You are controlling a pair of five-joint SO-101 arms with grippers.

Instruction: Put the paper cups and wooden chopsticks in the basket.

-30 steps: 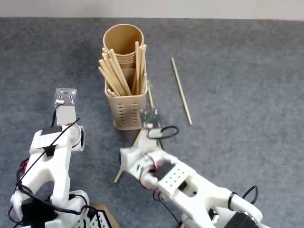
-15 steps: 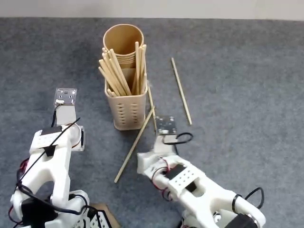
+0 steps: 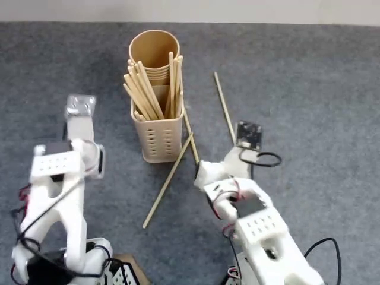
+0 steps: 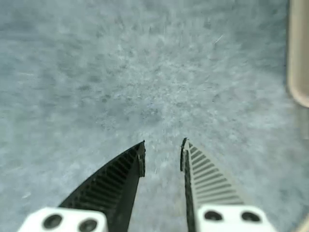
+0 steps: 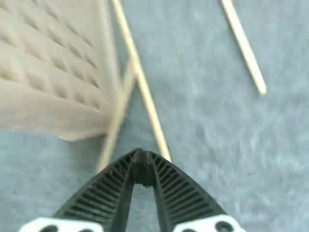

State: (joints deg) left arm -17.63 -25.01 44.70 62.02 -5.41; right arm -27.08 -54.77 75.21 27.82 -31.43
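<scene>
The cream basket (image 3: 157,138) stands upright and holds stacked paper cups (image 3: 154,48) and several chopsticks (image 3: 145,92). Three loose chopsticks lie on the carpet. One chopstick (image 3: 168,183) leans slantwise from the basket's base toward the front. A second chopstick (image 3: 190,138) lies just right of the basket. The third chopstick (image 3: 226,113) lies farther right. My right gripper (image 3: 199,169) (image 5: 140,168) is shut and empty, its tip beside the near end of the second chopstick (image 5: 141,82). My left gripper (image 3: 79,110) (image 4: 161,144) hovers open over bare carpet left of the basket (image 4: 299,53).
Grey carpet (image 3: 309,89) covers the whole table, with free room at the right and at the far left. A small dark object (image 3: 122,264) sits at the front by the left arm's base.
My right arm has swung right, away from the slanted chopstick it covered, which now lies in plain sight. My left arm has risen slightly.
</scene>
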